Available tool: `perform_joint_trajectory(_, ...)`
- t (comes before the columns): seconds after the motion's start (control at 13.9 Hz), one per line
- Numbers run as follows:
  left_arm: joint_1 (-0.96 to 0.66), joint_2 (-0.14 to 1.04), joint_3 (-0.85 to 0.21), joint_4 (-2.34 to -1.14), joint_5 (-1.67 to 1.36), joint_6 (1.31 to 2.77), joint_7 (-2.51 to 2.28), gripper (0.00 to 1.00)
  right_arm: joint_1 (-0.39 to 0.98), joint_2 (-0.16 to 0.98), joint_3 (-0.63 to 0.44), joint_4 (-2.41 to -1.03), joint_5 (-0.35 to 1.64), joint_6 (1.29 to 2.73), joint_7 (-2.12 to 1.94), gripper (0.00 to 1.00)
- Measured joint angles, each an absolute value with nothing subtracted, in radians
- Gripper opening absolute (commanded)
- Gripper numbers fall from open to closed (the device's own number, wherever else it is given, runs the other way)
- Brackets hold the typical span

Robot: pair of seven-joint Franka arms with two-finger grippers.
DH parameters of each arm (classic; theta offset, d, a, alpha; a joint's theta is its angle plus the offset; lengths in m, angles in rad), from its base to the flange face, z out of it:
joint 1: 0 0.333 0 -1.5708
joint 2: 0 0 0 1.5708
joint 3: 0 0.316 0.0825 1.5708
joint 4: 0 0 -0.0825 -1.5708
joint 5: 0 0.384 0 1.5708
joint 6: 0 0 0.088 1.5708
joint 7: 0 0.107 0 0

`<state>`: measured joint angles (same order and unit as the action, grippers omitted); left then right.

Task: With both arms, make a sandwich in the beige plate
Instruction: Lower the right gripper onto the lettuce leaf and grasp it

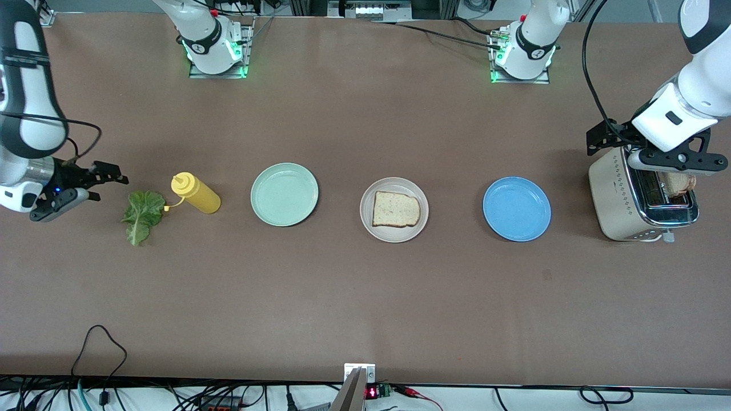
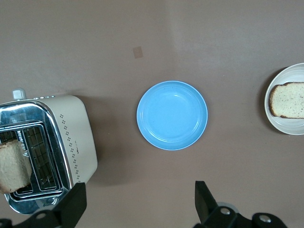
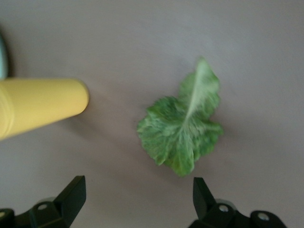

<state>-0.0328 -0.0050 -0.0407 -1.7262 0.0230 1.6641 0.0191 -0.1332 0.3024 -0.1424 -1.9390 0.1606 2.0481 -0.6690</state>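
One bread slice (image 1: pixel 396 209) lies on the beige plate (image 1: pixel 394 236) mid-surface, between a mint-green plate (image 1: pixel 284 194) and a blue plate (image 1: pixel 517 209). The right gripper (image 1: pixel 85 182), jaws wide and empty, hangs beside the lettuce leaf (image 1: pixel 141 214); the left gripper (image 1: pixel 657 149), jaws spread and empty, hovers over the toaster (image 1: pixel 619 200), where another slice (image 1: pixel 679 184) sits

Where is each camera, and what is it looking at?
Front view: high across the table, facing both arms' bases; sees the beige plate holding one bread slice.
Left wrist view: on the left arm, looking down past the open left gripper at the blue plate and toaster.
Right wrist view: looks down past the open right gripper at the lettuce.
Front and left wrist views share the beige plate.
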Motion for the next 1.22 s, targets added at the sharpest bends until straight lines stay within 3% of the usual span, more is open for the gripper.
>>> perform_joint_trajectory(0.29,-0.033,-0.005,-0.041,-1.726,0.023,1.664,0.019,1.00,-0.101,0.364,-0.142,-1.944,0.045,2.184,-0.373,1.00)
perform_joint_trajectory(0.86,-0.033,-0.005,-0.041,-1.726,0.023,1.664,0.019,1.00,-0.099,0.554,-0.143,-1.948,0.038,2.533,-0.352,1.00)
perform_joint_trajectory(0.93,-0.033,-0.005,-0.041,-1.726,0.023,1.664,0.019,1.00,-0.099,0.564,-0.143,-1.947,0.038,2.556,-0.352,0.94)
perform_joint_trajectory(1.22,-0.033,-0.005,-0.041,-1.726,0.023,1.664,0.019,1.00,-0.099,0.573,-0.143,-1.947,0.038,2.584,-0.352,0.43)
